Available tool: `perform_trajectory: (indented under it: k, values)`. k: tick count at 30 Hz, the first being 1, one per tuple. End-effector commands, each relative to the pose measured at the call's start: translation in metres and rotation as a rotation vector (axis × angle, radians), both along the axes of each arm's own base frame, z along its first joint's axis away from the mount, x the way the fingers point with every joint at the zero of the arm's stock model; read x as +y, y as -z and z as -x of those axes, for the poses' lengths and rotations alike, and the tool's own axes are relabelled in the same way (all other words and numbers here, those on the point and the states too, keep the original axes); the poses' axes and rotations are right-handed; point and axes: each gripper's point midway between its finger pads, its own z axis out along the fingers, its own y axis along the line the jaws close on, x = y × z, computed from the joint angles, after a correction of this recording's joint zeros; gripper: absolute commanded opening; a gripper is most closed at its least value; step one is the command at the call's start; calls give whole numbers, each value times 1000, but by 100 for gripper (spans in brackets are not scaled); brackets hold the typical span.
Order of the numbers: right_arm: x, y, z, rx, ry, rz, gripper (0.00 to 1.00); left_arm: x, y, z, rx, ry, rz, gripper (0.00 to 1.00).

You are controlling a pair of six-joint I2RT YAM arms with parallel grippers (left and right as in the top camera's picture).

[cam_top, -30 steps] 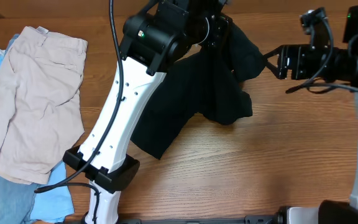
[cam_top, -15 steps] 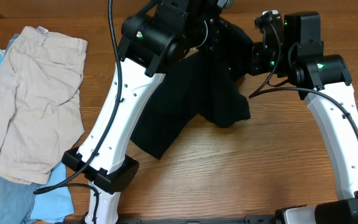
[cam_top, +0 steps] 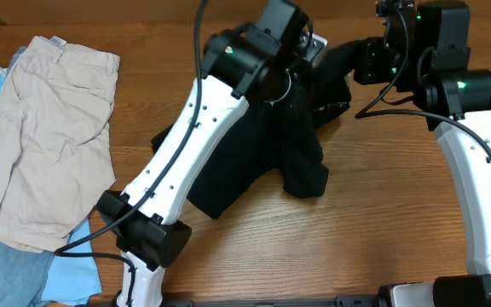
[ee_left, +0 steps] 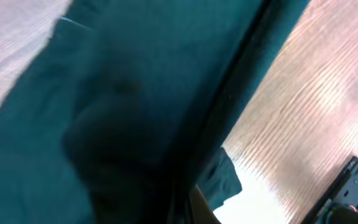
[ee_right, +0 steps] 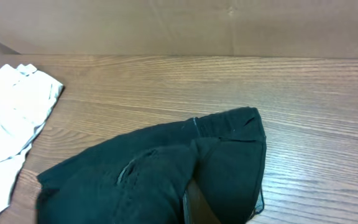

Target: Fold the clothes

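Down at the table's near left corner, light blue garments (cam_top: 15, 273) lie bunched partly under the beige khaki shorts (cam_top: 49, 136). Both sit well apart from the work, seemingly to leave the wooden table (cam_top: 373, 230) free for folding. At centre, the black shorts (cam_top: 254, 162) spread across the wood, one leg flat toward the robot while the far edge rises off the surface. Farther back, the right gripper (cam_top: 348, 66) pinches that raised edge. Its wrist camera shows dark cloth draped over a finger and hanging above the table, which suggests a firm clamp. Just beside it, the left gripper (cam_top: 308, 60) meets the same bunched fabric. Its own view is a blur of dark cloth, but its jaws are closed. Both arms reach to the far edge, apparently so that it can be lifted and carried over the flat part. The fold itself is not yet made.
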Motion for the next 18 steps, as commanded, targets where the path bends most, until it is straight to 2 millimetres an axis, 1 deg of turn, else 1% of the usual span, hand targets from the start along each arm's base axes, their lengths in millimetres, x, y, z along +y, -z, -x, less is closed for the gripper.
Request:
perform_trajectory:
  k: [1,2,4,5,6,7,9,12,13,14,15,16,17,18]
  values:
    - [-31,-53,-12,-140,117,12,4,12,35,18,102,6,-76,13]
    - [-33,-53,-12,-139,120,12,4,13,45,20,118,18,-94,21]
    - [-37,-53,-12,-139,130,13,4,17,58,27,151,30,-123,27]
    - [-42,-53,-13,-139,140,13,4,20,65,30,163,51,-142,37]
    - [-47,-52,-13,-138,152,14,4,22,69,32,159,83,-161,43]
    - [-53,-53,-14,-139,165,15,4,24,70,35,153,124,-174,46]
    - [-64,-52,-16,-139,185,12,4,22,71,41,148,182,-177,50]
    - [-72,-44,-21,-123,191,1,4,-1,69,64,124,346,-160,53]
    - [-72,-41,-24,-116,191,0,4,-13,69,77,97,422,-175,54]
    - [-72,-39,-25,-113,190,0,4,-31,69,91,66,480,-178,54]
    - [-73,-39,-26,-115,190,-1,4,-45,69,101,41,515,-174,54]
    - [-73,-40,-26,-117,190,-1,4,-54,69,107,25,534,-168,55]
    - [-73,-40,-26,-120,190,-1,4,-69,71,116,17,539,-152,55]
    - [-73,-40,-26,-120,191,-1,4,-81,77,126,18,538,-145,55]
